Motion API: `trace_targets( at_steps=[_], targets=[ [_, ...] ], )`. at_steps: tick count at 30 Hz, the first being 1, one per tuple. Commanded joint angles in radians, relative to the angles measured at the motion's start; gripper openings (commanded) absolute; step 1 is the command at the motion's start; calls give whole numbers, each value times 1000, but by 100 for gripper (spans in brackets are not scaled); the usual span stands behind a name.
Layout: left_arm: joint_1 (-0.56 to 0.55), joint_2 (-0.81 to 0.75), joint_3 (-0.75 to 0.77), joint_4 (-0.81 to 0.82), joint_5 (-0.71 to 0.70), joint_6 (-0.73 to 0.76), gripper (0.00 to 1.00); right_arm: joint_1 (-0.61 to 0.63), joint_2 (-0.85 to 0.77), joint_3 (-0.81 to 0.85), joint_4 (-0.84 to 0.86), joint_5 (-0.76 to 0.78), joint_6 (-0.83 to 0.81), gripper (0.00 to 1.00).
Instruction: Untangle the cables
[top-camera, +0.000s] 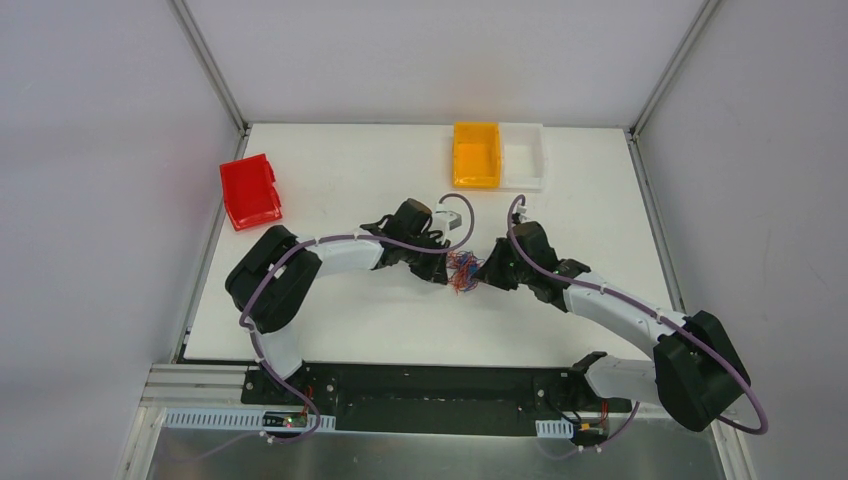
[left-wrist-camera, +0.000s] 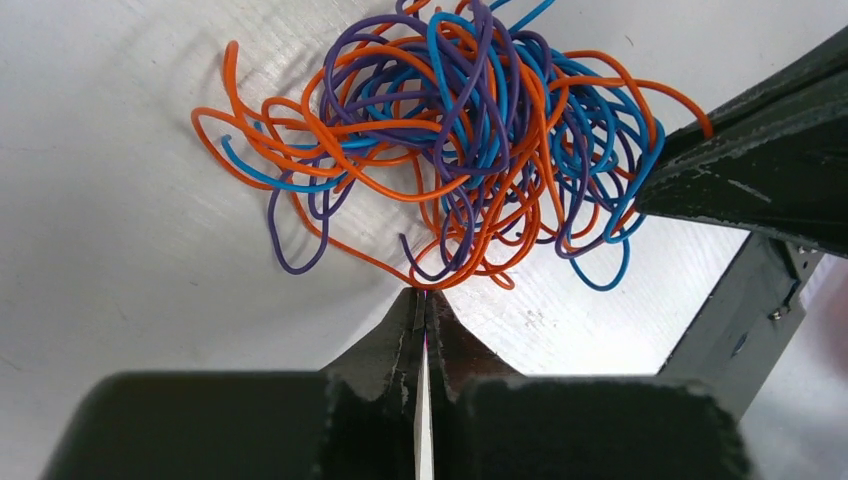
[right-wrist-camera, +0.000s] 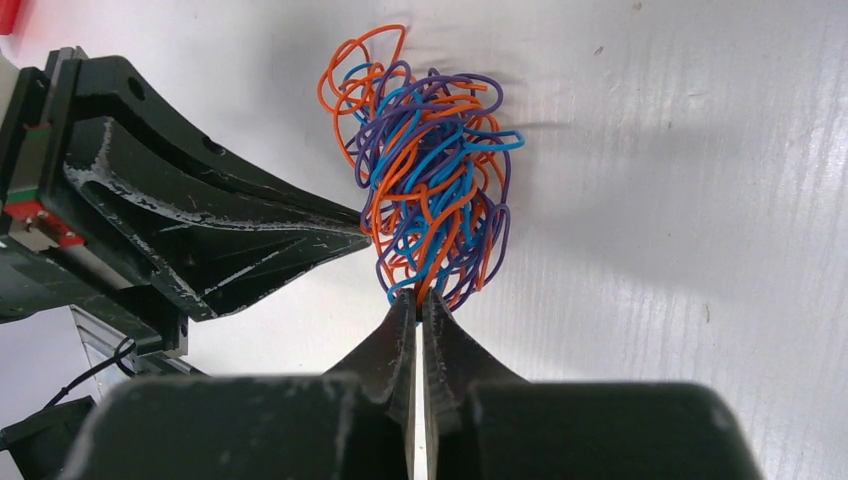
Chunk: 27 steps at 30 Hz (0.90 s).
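The cables (top-camera: 463, 271) are one tangled bunch of thin orange, blue and purple wires lying on the white table between my two grippers. My left gripper (top-camera: 441, 271) is at the bunch's left side. In the left wrist view its jaws (left-wrist-camera: 423, 293) are shut, with a thin orange strand pinched at the tips at the near edge of the bunch (left-wrist-camera: 470, 140). My right gripper (top-camera: 485, 275) is at the bunch's right side. In the right wrist view its jaws (right-wrist-camera: 416, 293) are shut on orange and blue strands at the near end of the bunch (right-wrist-camera: 430, 190).
A red bin (top-camera: 249, 190) stands at the table's far left. An orange bin (top-camera: 476, 154) and a white bin (top-camera: 523, 155) stand side by side at the back edge. The other gripper's black fingers show in each wrist view (left-wrist-camera: 760, 180), (right-wrist-camera: 200, 230).
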<state>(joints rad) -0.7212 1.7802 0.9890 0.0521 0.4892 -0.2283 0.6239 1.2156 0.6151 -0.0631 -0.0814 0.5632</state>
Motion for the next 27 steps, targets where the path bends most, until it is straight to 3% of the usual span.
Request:
trace_targets(
  at_steps=[1, 8, 15, 18, 23, 27],
  targets=[
    [-12, 0, 44, -26, 17, 16, 0, 3, -3, 33, -7, 36, 21, 0],
    [26, -185, -131, 128, -162, -47, 0, -3, -33, 71, -198, 287, 65, 0],
    [215, -292, -258, 150, -340, -220, 0, -97, -112, 51, -388, 509, 147, 3],
    [271, -348, -306, 159, -372, -248, 0, -170, -157, 3, -380, 473, 153, 5],
    [274, -390, -332, 178, -389, -242, 0, -225, -184, -42, -331, 342, 103, 6],
    [269, -356, -315, 236, -209, -218, 0, -222, -177, -56, -186, 15, 4, 0]
  ],
)
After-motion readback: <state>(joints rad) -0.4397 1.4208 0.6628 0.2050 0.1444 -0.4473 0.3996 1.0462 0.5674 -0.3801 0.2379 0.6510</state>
